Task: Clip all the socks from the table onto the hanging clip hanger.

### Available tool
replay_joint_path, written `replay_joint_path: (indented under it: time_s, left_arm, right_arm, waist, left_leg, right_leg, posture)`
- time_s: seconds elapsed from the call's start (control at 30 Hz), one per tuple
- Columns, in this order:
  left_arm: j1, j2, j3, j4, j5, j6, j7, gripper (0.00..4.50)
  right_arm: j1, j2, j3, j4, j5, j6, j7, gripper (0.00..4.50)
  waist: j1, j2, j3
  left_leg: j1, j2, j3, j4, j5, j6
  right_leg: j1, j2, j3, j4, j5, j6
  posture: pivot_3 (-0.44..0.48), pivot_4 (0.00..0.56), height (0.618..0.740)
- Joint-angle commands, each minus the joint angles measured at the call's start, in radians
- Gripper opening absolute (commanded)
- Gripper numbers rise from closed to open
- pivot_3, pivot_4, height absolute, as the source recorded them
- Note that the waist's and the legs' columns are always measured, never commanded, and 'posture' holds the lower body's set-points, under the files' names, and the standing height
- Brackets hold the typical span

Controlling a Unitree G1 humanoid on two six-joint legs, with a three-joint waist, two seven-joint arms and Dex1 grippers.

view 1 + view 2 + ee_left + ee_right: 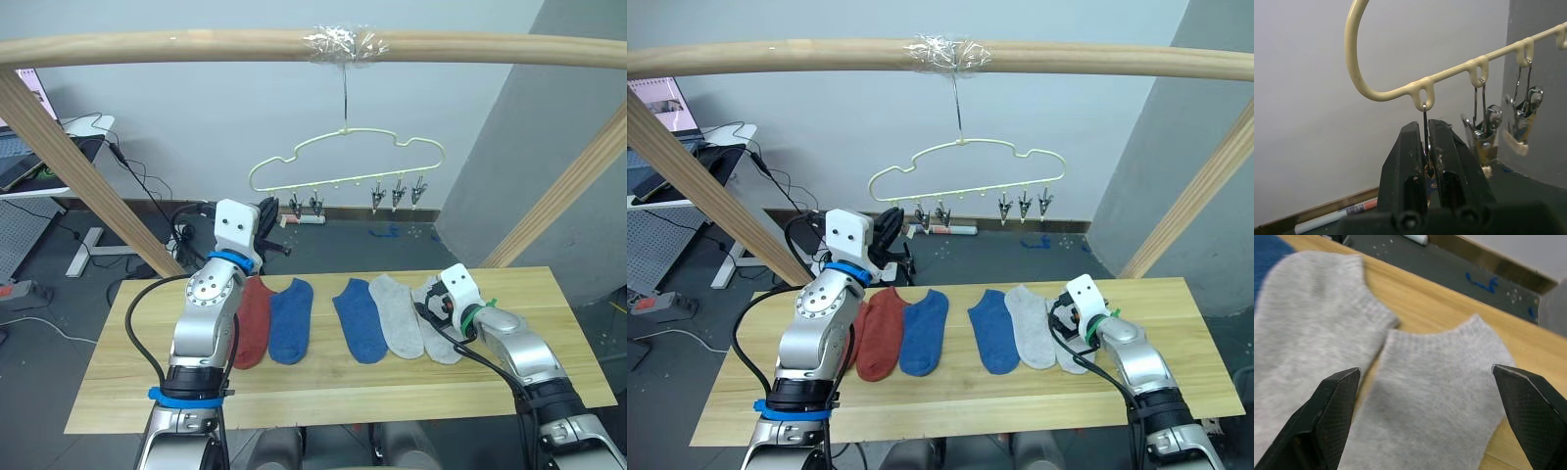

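Now left gripper (1426,147) is squeezing the end clip (1426,169) of hanger (1400,88); right gripper (1427,396) is spreading wide over a grey sock (1440,396)

You see the table (323,377) carrying a row of socks (377,318): red, red, blue, blue, grey, grey.

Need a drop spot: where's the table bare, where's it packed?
Bare: table front strip before the socks, the left end past the red socks, the right end beyond the right gripper. Crowded: the middle row, socks almost side by side.
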Motion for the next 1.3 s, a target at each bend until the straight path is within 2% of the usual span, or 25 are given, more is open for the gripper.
replay_joint_path:
  time_s: [0.03, 0.17, 0.23, 0.37, 0.53, 0.63, 0.73, 0.9, 1.03, 1.13, 1.3]
  left_arm:
    - [0.013, 0.004, 0.008, -0.035, -0.003, 0.014, 0.006, 0.01]
    - [0.012, 0.008, 0.01, -0.039, -0.004, 0.023, 0.004, 0.01]
    - [0.014, 0.007, 0.009, -0.042, -0.003, 0.026, 0.004, 0.0]
    - [0.018, 0.007, 0.006, -0.048, 0.0, 0.027, 0.005, 0.0]
    - [0.017, 0.008, 0.007, -0.048, -0.001, 0.028, 0.003, 0.0]
    - [0.019, 0.006, 0.015, -0.054, -0.036, 0.065, -0.013, 0.0]
    - [0.019, -0.001, 0.035, -0.067, -0.109, 0.138, -0.036, 0.0]
    - [0.006, -0.015, 0.112, -0.092, -0.309, 0.35, -0.047, 0.0]
    - [-0.056, -0.097, 0.305, -0.077, -0.627, 0.555, 0.093, 0.0]
    - [-0.078, -0.108, 0.363, -0.074, -0.77, 0.661, 0.157, 0.0]
    - [-0.07, -0.1, 0.367, -0.093, -0.894, 0.75, 0.222, 0.0]
  right_arm:
    - [-0.009, 0.007, -0.025, 0.052, -0.013, -0.01, 0.0, 4.5]
    - [0.005, 0.014, -0.02, 0.115, -0.034, -0.043, -0.001, 4.5]
    - [0.016, 0.013, -0.023, 0.138, -0.041, -0.062, -0.004, 4.13]
    - [0.037, 0.001, -0.018, 0.151, -0.066, -0.115, -0.017, 2.86]
    - [0.076, -0.018, -0.03, 0.122, -0.074, -0.148, -0.004, 1.04]
    - [0.113, -0.041, -0.042, 0.023, -0.061, -0.178, 0.026, 0.01]
    - [0.15, -0.063, -0.047, -0.119, -0.039, -0.169, 0.073, 0.01]
    - [0.182, -0.071, -0.058, -0.434, 0.053, -0.031, 0.148, 0.01]
    - [0.154, -0.081, 0.061, -0.644, 0.034, 0.025, 0.202, 0.01]
    - [0.091, -0.036, 0.151, -0.669, -0.008, 0.042, 0.185, 0.01]
    - [-0.008, -0.056, 0.305, -0.614, -0.174, -0.095, 0.204, 0.01]
  waist:
    - [0.001, 0.0, 0.0]
    - [0.0, 0.0, 0.0]
    - [0.0, 0.0, 0.0]
    - [0.001, 0.0, 0.0]
    - [0.004, 0.0, 0.0]
    - [0.005, 0.0, 0.0]
    - [0.001, 0.0, 0.0]
    - [-0.014, 0.0, 0.0]
    - [-0.012, 0.0, 0.0]
    - [-0.016, 0.0, 0.0]
    - [-0.008, -0.001, 0.0]
  left_leg:
    - [0.0, 0.0, 0.0, 0.0, 0.0, 0.0]
    - [0.0, 0.0, 0.001, 0.0, 0.0, 0.0]
    - [0.001, 0.0, 0.0, 0.0, 0.0, 0.0]
    - [0.002, 0.0, 0.0, 0.001, 0.0, 0.0]
    - [0.002, 0.0, 0.0, 0.001, 0.0, 0.0]
    - [0.001, 0.0, 0.0, 0.001, 0.0, 0.0]
    - [0.001, 0.0, 0.0, 0.001, 0.0, 0.0]
    - [0.001, 0.0, 0.001, 0.001, 0.0, 0.0]
    - [0.001, 0.001, -0.001, 0.002, 0.0, 0.0]
    - [0.001, 0.001, -0.001, 0.002, 0.0, 0.0]
    - [0.001, 0.0, -0.001, 0.002, 0.0, -0.001]
  right_leg:
    - [0.0, 0.0, 0.0, 0.0, 0.0, 0.0]
    - [0.0, 0.0, 0.001, 0.0, 0.0, 0.0]
    - [0.001, 0.0, 0.0, 0.0, 0.0, 0.0]
    - [0.002, 0.0, 0.0, 0.0, 0.0, 0.001]
    - [0.002, 0.0, 0.0, 0.0, 0.001, 0.001]
    - [0.002, 0.0, 0.0, 0.0, 0.001, 0.001]
    - [0.002, 0.0, 0.001, 0.0, 0.001, 0.001]
    - [0.001, 0.0, 0.001, 0.001, 0.001, 0.002]
    - [0.002, 0.0, 0.0, 0.001, 0.001, 0.002]
    - [0.002, 0.0, 0.0, 0.001, 0.001, 0.002]
    - [0.001, 0.0, 0.0, 0.0, 0.001, 0.002]
  posture:
    - [-0.058, 0.185, 0.74]
    - [-0.047, 0.186, 0.74]
    - [-0.047, 0.186, 0.74]
    - [-0.047, 0.186, 0.74]
    - [-0.048, 0.182, 0.74]
    - [-0.047, 0.181, 0.74]
    - [-0.052, 0.182, 0.74]
    - [-0.061, 0.182, 0.74]
    - [-0.069, 0.179, 0.74]
    - [-0.074, 0.175, 0.74]
    - [-0.076, 0.167, 0.74]
